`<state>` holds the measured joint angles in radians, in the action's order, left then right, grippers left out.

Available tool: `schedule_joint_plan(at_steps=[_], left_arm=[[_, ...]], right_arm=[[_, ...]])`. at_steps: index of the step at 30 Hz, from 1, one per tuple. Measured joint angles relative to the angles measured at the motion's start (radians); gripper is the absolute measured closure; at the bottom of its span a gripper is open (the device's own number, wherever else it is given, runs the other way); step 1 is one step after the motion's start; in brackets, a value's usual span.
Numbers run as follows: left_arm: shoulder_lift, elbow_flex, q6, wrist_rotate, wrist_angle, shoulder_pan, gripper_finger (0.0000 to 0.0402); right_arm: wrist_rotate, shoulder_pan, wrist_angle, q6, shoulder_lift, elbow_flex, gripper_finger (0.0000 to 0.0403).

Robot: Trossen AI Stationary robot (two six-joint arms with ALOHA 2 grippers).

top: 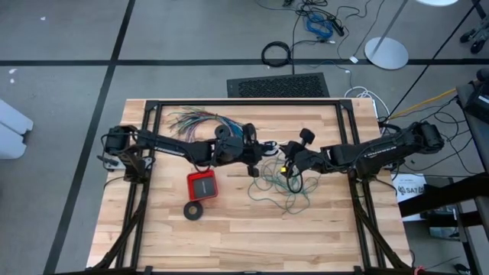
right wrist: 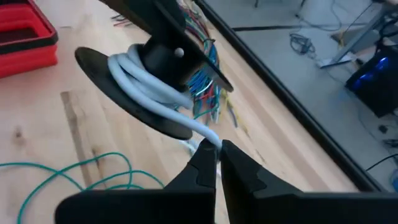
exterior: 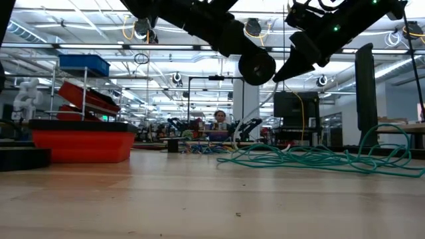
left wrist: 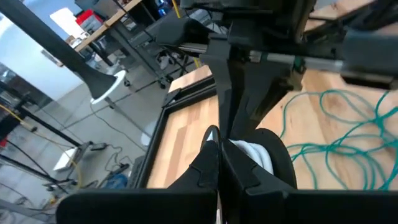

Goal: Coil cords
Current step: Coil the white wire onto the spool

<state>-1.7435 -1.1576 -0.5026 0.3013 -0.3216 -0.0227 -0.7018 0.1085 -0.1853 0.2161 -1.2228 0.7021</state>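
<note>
The white cord (right wrist: 146, 78) is wound in a few turns around its black round piece (right wrist: 124, 93), which hangs above the table's middle (exterior: 257, 66). My left gripper (left wrist: 217, 146) reaches in from the table's left and is shut at that piece. My right gripper (right wrist: 217, 149) comes from the right and is shut on the cord where it leaves the windings. The teal-green wire (top: 283, 189) lies as a loose tangle on the wood below and nearer, with no gripper touching it. My left gripper holds the black round piece by its upper part (right wrist: 171, 56), coming in nearly level from the table's left. Its own fingers hide the exact spot. The piece hangs tilted, clear of the table, with the white windings (left wrist: 252, 152) just beyond the fingertips. My right gripper pinches the white cord's free strand (right wrist: 208, 134) between its two fingertips, just below the black piece's lower disc. The fingers slant down from the table's right. The short stretch from windings to fingers runs fairly straight.
A red case (top: 202, 185) and a black tape-like ring (top: 193, 210) lie at left of centre. A fanned bundle of many-coloured wires (top: 195, 121) lies at the far left. Bare wood stretches along the near edge (top: 252, 244).
</note>
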Motion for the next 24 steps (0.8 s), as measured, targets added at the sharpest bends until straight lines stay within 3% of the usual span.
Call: schedule_joint_plan(at_steps=[10,24], left_arm=[[0.022,-0.001,0.115,-0.084,-0.098,0.019,0.0402],[0.059,-0.001,0.158,-0.065,-0.148,0.044,0.0401]], right_arm=[[-0.081,-0.003,0.007,0.005,-0.001,-0.006,0.0353],[-0.205,0.079,0.017,0.0,-0.002,-0.006,0.0355]])
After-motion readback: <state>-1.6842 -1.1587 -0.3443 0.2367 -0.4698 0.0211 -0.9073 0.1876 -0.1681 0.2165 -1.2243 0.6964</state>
